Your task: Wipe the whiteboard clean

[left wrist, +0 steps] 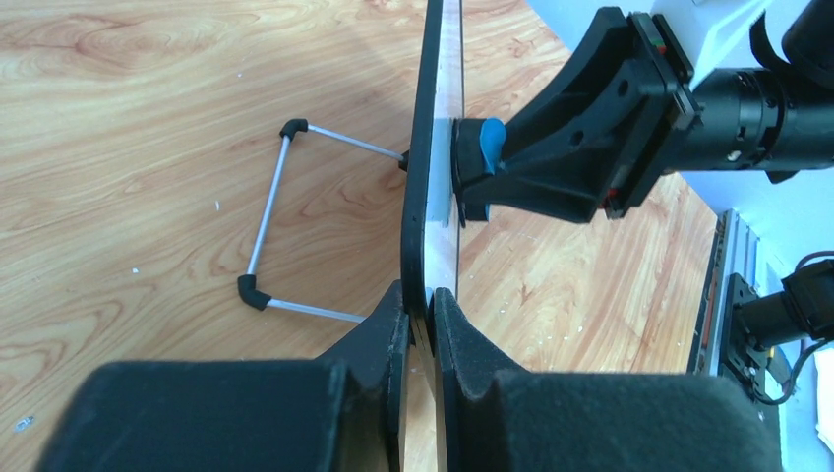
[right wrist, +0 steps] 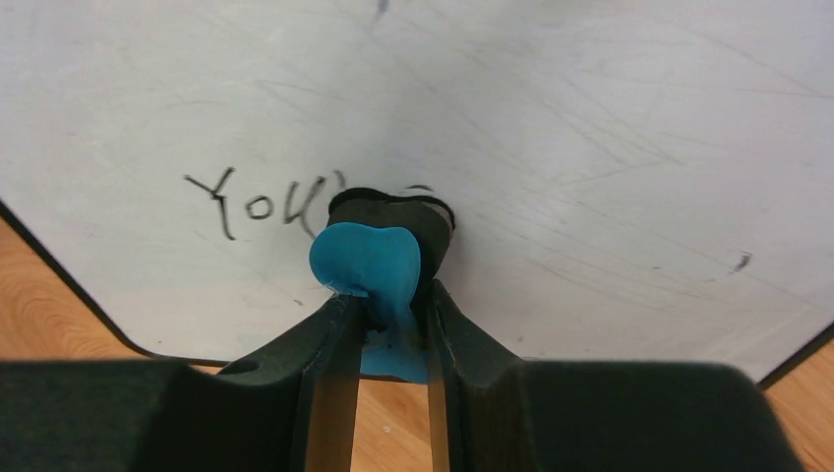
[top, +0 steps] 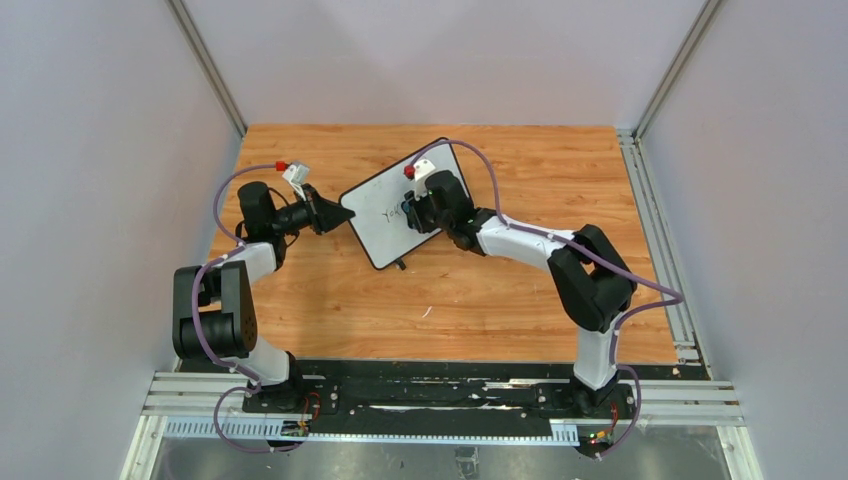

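Wood-grain table fills the floor of a cell with plain grey walls on the left, right and far sides, and both of my arms reach in from the near edge toward its far middle. On the left, my left gripper is clamped on the whiteboard, one black finger on each face, pinching the thin black frame at the board's left end. From my left wrist I see the board edge-on, standing up off the table rather than lying flat. To the left of it in that view, on its back side, a wire stand with black corner pieces lies on the wood, its two thin rods running to the back of the board. The board sits in the far middle of the table, between my two grippers, with its white face turned to the right arm. Dark handwriting reading something like "You" sits on the lower left of that face in the right wrist view. Just right of those letters, my right gripper is closed around a blue eraser, whose black pad is pressed flat against the white surface, hiding whatever writing may lie under it.
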`<state>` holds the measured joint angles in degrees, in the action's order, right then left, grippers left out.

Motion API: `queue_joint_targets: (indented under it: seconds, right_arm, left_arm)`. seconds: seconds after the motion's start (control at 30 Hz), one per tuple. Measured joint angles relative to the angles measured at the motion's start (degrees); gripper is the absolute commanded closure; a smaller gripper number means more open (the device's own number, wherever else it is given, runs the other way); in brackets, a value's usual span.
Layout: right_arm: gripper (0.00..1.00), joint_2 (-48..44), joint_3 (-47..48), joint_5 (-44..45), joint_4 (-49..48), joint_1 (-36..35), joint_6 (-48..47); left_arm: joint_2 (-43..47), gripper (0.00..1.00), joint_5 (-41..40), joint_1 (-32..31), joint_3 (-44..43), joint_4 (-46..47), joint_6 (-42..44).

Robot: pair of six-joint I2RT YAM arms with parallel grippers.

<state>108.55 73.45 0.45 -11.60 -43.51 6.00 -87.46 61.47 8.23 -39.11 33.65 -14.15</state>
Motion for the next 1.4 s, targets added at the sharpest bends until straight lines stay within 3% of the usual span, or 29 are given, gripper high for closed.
queue_joint_targets:
  seconds: [0.57, 1.4]
  right_arm:
    - [0.99, 1.2, 3.3, -4.1, 2.9, 11.5, -1.9]
    - [0.99, 2.2, 4.4, -3.4, 2.9, 17.9, -3.1]
  left_arm:
    - [0.0, 1.0, -0.1, -0.4, 0.0, 0.0, 0.0]
    - [0.0, 1.0, 0.0, -0.5, -0.4, -0.5, 0.9]
